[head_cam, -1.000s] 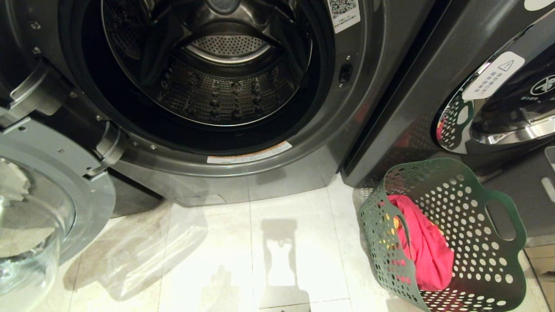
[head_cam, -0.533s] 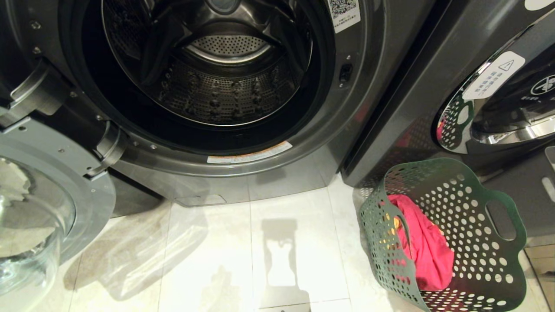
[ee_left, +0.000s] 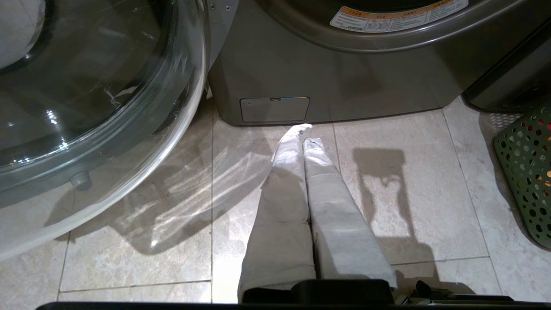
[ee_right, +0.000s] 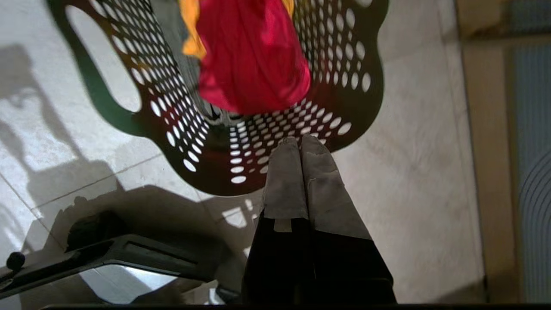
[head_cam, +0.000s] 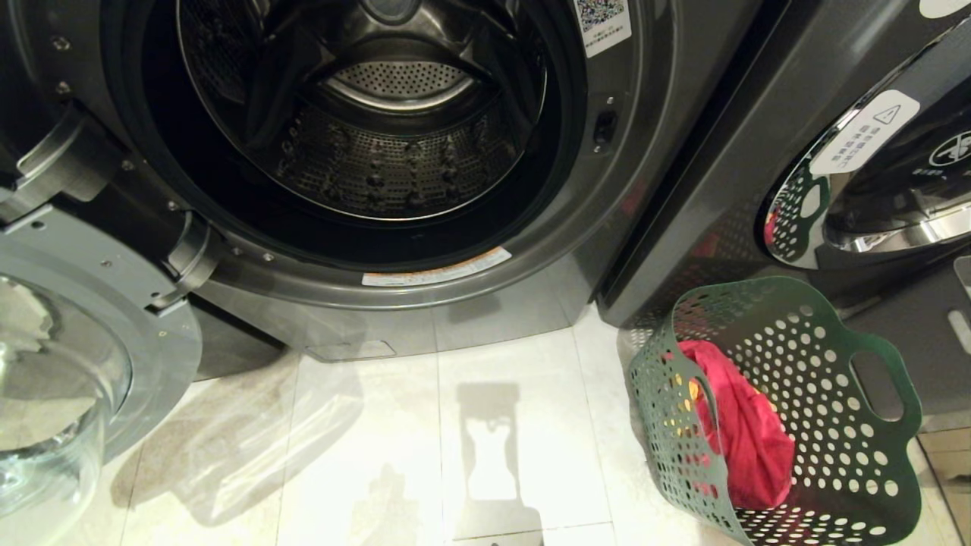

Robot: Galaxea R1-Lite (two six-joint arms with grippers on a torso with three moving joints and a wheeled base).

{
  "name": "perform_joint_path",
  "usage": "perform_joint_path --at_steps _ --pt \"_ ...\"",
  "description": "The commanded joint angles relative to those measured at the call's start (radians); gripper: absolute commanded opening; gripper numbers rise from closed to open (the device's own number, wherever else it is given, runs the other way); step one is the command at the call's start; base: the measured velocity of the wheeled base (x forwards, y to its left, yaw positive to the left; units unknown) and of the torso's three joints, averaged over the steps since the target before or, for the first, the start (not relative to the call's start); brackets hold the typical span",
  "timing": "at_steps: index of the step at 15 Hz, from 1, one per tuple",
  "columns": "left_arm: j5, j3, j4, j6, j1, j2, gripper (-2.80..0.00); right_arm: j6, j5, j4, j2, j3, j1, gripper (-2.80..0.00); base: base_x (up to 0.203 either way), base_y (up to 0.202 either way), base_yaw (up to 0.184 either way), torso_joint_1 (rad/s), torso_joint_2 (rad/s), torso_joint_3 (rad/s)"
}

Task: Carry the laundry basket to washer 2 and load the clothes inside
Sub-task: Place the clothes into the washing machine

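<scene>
The dark green laundry basket [head_cam: 834, 425] stands on the tiled floor at the right, tipped a little. A pink-red garment [head_cam: 747, 436] lies in it, and a yellow-orange garment [ee_right: 192, 30] shows beside that one in the right wrist view. A dark grey washer [head_cam: 607, 227] faces me with its drum [head_cam: 394, 129] open; no numeral shows. My right gripper [ee_right: 299, 141] is shut and empty, hanging over the near rim of the basket [ee_right: 267, 142]. My left gripper [ee_left: 304, 133] is shut and empty above the floor, pointing at the washer's base. Neither gripper shows in the head view.
The washer's glass door [head_cam: 68, 364] is swung open at the left, low over the floor. A second dark grey washer [head_cam: 872, 174] with a shut chrome-ringed door stands at the right, right behind the basket. Pale tiles [head_cam: 379, 440] lie between door and basket.
</scene>
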Motion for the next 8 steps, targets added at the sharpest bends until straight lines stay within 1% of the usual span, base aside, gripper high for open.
perform_joint_path --at_steps 1,2,3,4,6,8 --pt "0.001 0.04 -0.001 -0.001 0.0 0.0 -2.8 0.07 -0.018 -0.137 0.362 0.063 -0.009 -2.8 0.0 0.0 0.0 0.0 0.0 0.0" --pt "0.001 0.04 -0.001 -0.001 0.0 0.0 -2.8 0.094 -0.024 -0.231 0.464 0.091 -0.013 -2.8 0.0 0.0 0.0 0.0 0.0 0.0" --pt "0.001 0.04 -0.001 -0.001 0.0 0.0 -2.8 0.108 -0.028 -0.342 0.561 0.11 -0.018 0.0 0.0 0.0 0.0 0.0 0.0 0.0" --pt "0.001 0.04 -0.001 -0.001 0.0 0.0 -2.8 0.116 -0.031 -0.434 0.649 0.119 -0.024 0.0 0.0 0.0 0.0 0.0 0.0 0.0" --pt "0.001 0.04 -0.001 -0.001 0.0 0.0 -2.8 0.131 -0.02 -0.57 0.821 0.135 -0.04 0.0 0.0 0.0 0.0 0.0 0.0 0.0" --pt "0.001 0.04 -0.001 -0.001 0.0 0.0 -2.8 0.14 0.056 -0.677 0.98 0.124 -0.082 0.0 0.0 0.0 0.0 0.0 0.0 0.0"
